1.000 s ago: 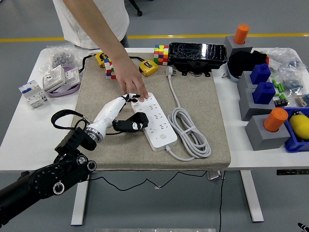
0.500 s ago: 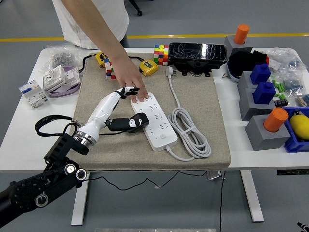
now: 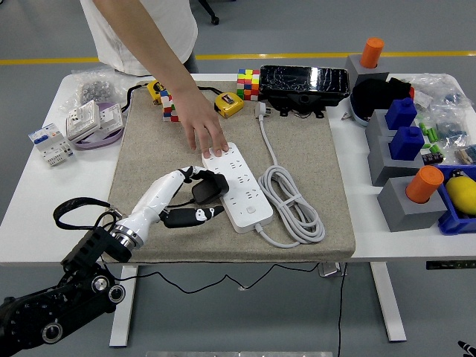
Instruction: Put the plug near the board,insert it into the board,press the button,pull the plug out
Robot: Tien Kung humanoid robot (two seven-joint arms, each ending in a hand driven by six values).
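A white power strip [image 3: 242, 195] lies on the beige mat [image 3: 312, 149], its white cord [image 3: 294, 201] coiled to the right. A black plug [image 3: 210, 186] sits tilted at the strip's left edge, with its black cord [image 3: 190, 216] trailing left into my hand. My left hand [image 3: 195, 178], on a white forearm, has its fingers open at the plug. A person's hand [image 3: 204, 130] reaches in from the far side and presses down on the strip's far end. The strip's button [image 3: 251, 210] shows near its front end.
Colour cubes [image 3: 248, 83], a yellow tape measure [image 3: 229, 104] and a black box [image 3: 303, 80] stand along the mat's far edge. Grey blocks with blue and orange pieces [image 3: 405, 160] fill the right side. White sockets [image 3: 82, 123] lie far left.
My left hand came back from beside the person's hand down toward me and closed only slightly at the black plug. The plug has tipped up at the strip's edge. The person's hand stayed on the strip.
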